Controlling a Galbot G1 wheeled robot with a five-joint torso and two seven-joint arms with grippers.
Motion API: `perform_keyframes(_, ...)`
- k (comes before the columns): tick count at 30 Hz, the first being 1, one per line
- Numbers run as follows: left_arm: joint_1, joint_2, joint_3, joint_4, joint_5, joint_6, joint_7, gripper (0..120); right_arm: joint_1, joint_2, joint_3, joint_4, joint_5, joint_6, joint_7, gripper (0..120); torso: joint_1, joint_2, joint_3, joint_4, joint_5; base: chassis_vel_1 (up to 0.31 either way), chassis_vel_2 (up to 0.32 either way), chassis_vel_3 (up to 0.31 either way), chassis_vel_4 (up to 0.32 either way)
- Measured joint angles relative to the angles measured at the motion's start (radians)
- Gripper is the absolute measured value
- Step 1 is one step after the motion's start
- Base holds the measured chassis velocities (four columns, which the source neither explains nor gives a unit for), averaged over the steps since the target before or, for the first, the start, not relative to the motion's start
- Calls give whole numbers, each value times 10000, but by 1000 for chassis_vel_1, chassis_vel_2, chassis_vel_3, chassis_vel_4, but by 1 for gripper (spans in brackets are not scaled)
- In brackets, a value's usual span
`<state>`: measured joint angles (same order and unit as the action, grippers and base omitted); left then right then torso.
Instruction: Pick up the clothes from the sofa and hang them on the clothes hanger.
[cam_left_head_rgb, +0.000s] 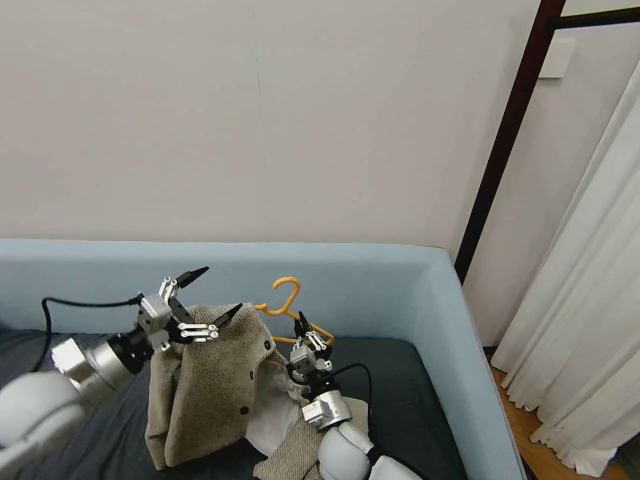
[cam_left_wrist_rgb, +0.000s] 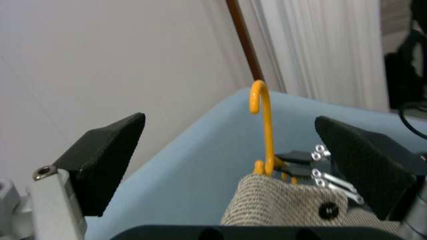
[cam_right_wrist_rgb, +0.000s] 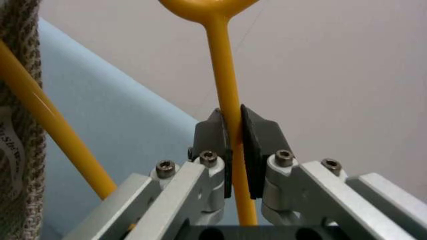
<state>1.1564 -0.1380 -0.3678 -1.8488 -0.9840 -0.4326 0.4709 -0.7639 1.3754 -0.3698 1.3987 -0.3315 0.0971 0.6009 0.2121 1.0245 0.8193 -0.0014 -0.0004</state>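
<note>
The soft, probably weighty jacket drapes on the orange hanger over the sofa; right hand pinches the hanger's stiff arm, left hand spread open beside the shoulder, likely the best fabric hold

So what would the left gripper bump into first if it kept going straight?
Probably the jacket collar on the orange hanger, right ahead of the open left gripper, though depth is unclear.
</note>
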Motion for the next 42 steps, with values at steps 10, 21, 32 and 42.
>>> perform_keyframes(10, -1268, 802, -5, 1890, -558, 1785, 4486, 100, 280, 211, -168, -325, -468, 25, -32, 5, 0, 0, 0, 1, 0, 0, 0, 0, 0)
perform_keyframes(21, -1435, 942, 14, 2128, 286, 2954, 4959, 100, 486, 659, -607, -458, -797, 18, -2, 5, 0, 0, -1, -1, 3, 0, 0, 0, 0)
perform_keyframes(32, -1238, 820, 99, 1859, 1273, 3602, 4571, 97, 312, 817, -451, -479, -1105, -24, 35, 5, 0, 0, -1, -1, 2, 0, 0, 0, 0)
perform_keyframes(42, -1227, 519, 311, 1783, 1532, 4068, 3976, 69, 320, 826, -365, -351, -1124, -55, 44, 5, 0, 0, -1, -1, 3, 0, 0, 0, 0)
